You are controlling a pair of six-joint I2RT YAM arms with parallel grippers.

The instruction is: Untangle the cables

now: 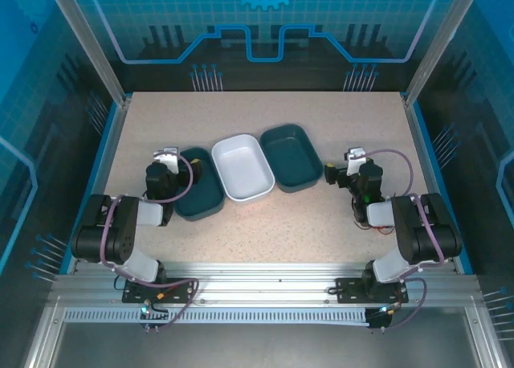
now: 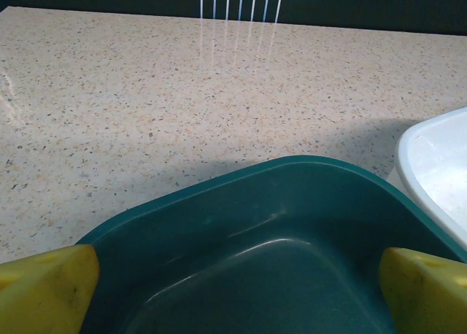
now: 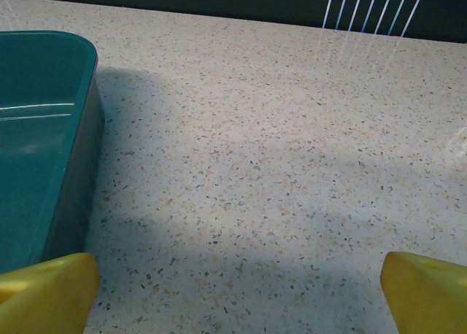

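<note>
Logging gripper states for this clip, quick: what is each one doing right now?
Left gripper: open, empty, over the left teal bin.
Right gripper: open, empty, over the table beside the right teal bin.

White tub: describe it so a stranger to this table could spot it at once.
On the speckled table, three tubs sit in a curved row. The white tub is the centre one, between the left teal tub and the right teal tub; it alone is pale.

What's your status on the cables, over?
Left gripper jaws open at left teal bin. Right gripper jaws open beside right teal bin. White bin between.
</note>
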